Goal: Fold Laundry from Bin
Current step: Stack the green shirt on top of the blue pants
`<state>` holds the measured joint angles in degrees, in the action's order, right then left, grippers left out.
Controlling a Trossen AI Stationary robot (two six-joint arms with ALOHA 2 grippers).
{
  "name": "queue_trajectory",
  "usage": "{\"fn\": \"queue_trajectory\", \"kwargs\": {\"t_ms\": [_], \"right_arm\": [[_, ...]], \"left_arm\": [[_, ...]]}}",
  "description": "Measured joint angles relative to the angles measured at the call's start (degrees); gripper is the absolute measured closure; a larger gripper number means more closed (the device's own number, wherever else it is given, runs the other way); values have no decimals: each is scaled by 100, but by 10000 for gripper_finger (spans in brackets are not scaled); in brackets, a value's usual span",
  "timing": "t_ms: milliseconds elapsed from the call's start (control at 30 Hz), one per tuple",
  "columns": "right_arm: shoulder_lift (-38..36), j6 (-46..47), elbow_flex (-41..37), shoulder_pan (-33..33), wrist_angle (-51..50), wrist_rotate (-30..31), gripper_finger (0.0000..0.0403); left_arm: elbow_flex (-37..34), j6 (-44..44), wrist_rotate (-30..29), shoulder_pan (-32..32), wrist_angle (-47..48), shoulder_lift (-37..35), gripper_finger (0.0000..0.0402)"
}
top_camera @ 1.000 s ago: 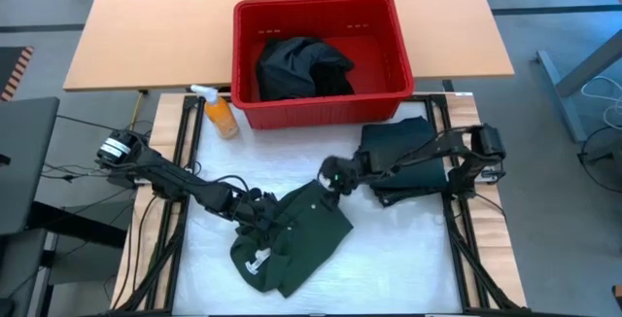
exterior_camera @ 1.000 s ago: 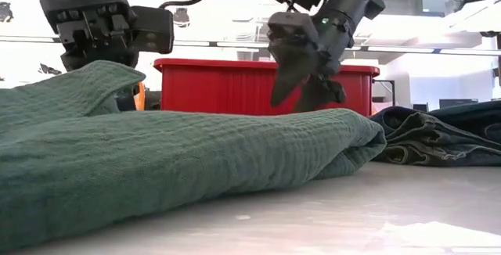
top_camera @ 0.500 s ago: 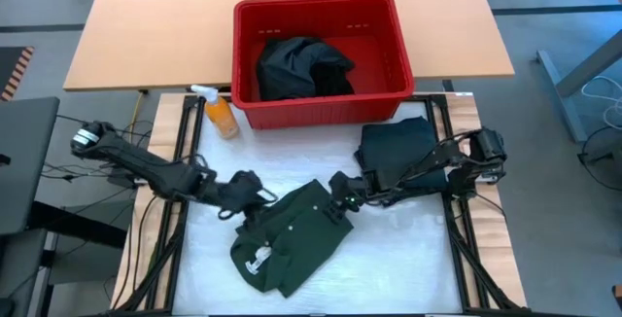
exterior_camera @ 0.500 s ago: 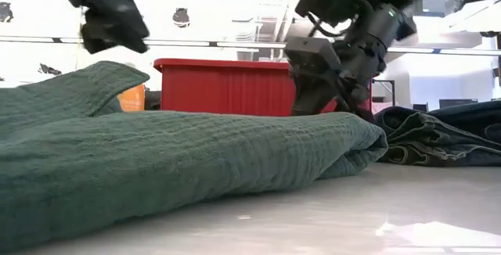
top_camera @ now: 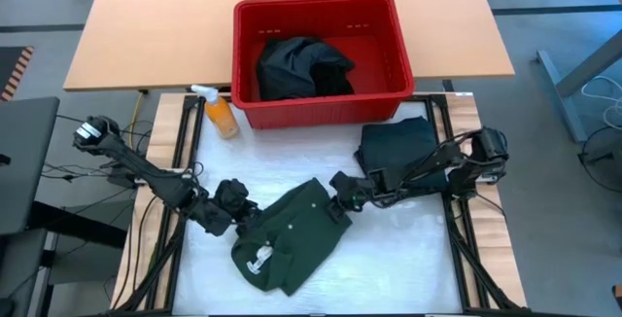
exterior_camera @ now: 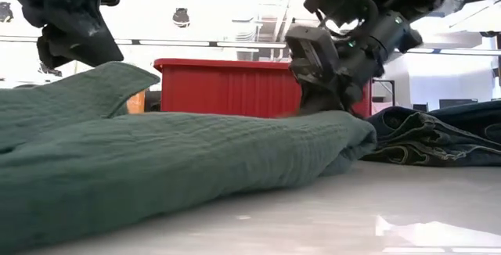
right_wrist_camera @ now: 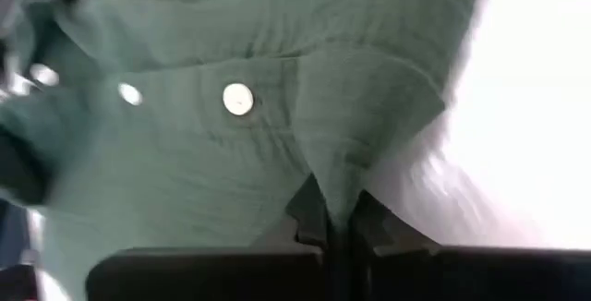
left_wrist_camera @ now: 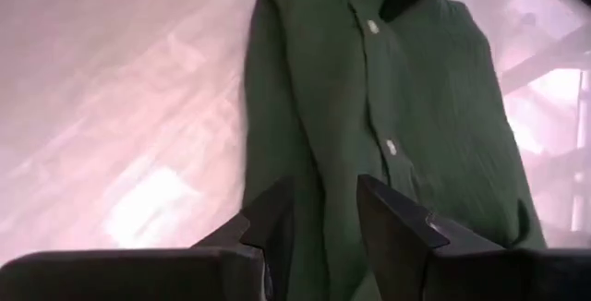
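Note:
A dark green buttoned shirt [top_camera: 292,237] lies bunched and partly folded on the white table cover, its pale label [top_camera: 255,262] toward the near edge. My right gripper [top_camera: 342,198] is at the shirt's far right end, shut on the cloth [right_wrist_camera: 334,210]. My left gripper [top_camera: 239,214] hangs open just above the shirt's left edge [left_wrist_camera: 323,210], a fold of green cloth showing between its fingers. The red bin [top_camera: 389,20] stands at the far side with black laundry [top_camera: 301,67] inside. My right gripper pinches a raised fold of the shirt [right_wrist_camera: 325,167] between its two fingers, near a white button at the shirt's far right end. The fingers come slanting down from the table's right side. The rest of the shirt lies on the table [exterior_camera: 196,161].
A folded dark garment [top_camera: 397,152] lies at the right, close behind my right arm. An orange spray bottle [top_camera: 220,113] stands left of the bin. Bare white cover [top_camera: 408,259] lies near and right of the shirt.
My right gripper has come down onto the shirt's far right end and shut on a fold of it. My left gripper has lifted off the shirt and drawn back toward the table's left edge. The shirt has stayed in place.

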<state>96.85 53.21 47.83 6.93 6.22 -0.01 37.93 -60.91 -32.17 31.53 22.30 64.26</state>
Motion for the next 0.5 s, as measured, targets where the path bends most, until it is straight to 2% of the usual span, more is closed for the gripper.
{"fn": "queue_trajectory", "kwargs": {"t_ms": [133, 267, 500], "right_arm": [[-509, 9, 457, -198, -725, -136, 377], [-1109, 153, 1119, -402, -2237, -123, 378], [-1995, 530, 2292, -708, -5148, 905, 378]], "left_arm": [[0, 481, -4, -112, 40, -343, 294], [0, 921, -27, -260, 128, -774, 294], [0, 1711, -54, -491, 140, -1251, 294]]}}
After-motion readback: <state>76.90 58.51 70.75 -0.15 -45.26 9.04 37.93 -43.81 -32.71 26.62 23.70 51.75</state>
